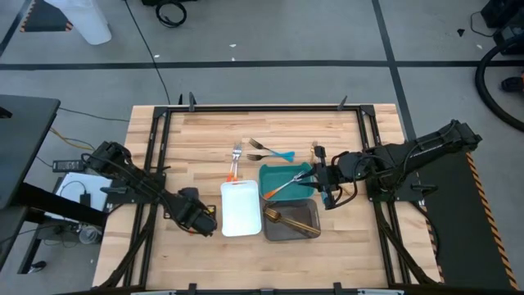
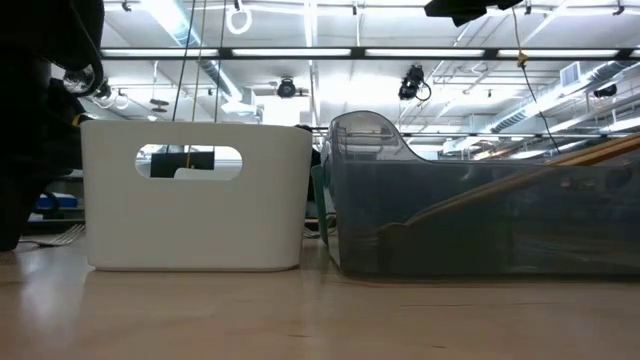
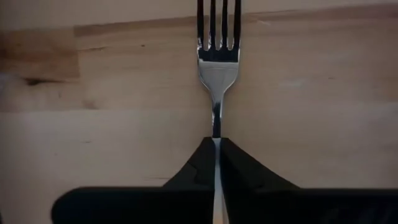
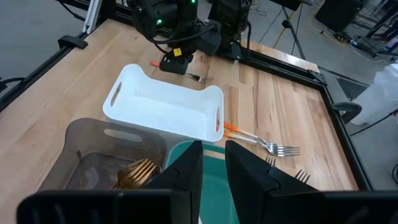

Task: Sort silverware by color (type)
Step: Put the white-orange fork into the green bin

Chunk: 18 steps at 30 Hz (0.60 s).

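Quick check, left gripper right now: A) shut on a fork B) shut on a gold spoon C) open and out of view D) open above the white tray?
A: in the left wrist view the left gripper has its fingers pinched on the stem of a silver-headed fork over the wood table; the high view places it beside the white tray, not above it.

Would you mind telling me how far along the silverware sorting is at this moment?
Done: gold pieces lie in the grey tray; an orange-handled piece lies across the teal tray, by the open right gripper. In hand: the left gripper clamps a fork beside the empty white tray. Left: several forks on the table beyond the trays.
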Available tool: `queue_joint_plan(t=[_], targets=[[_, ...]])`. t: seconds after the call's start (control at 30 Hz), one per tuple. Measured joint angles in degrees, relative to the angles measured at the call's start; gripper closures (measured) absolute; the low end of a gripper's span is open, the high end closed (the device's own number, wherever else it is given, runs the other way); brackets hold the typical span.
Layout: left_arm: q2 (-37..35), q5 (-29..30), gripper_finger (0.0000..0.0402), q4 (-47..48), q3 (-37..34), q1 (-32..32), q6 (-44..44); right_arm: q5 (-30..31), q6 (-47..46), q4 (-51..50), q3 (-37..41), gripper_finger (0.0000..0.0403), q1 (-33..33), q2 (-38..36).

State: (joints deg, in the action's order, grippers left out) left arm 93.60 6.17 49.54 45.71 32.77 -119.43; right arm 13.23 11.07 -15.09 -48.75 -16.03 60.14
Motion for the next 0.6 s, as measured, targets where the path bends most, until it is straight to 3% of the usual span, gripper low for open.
queue_joint_plan(t=[0.43,0.6], targets=[[0.3,-3.3,0.0391,0.7,4.4,-1.1,33.1,0.1,-0.8,-0.3,0.0,0.0323,0.0,0.0],[0.3,-1.9,0.0391,4.9,8.4,-1.2,46.6,3.2,-0.8,-0.5,0.0,0.0323,0.0,0.0]])
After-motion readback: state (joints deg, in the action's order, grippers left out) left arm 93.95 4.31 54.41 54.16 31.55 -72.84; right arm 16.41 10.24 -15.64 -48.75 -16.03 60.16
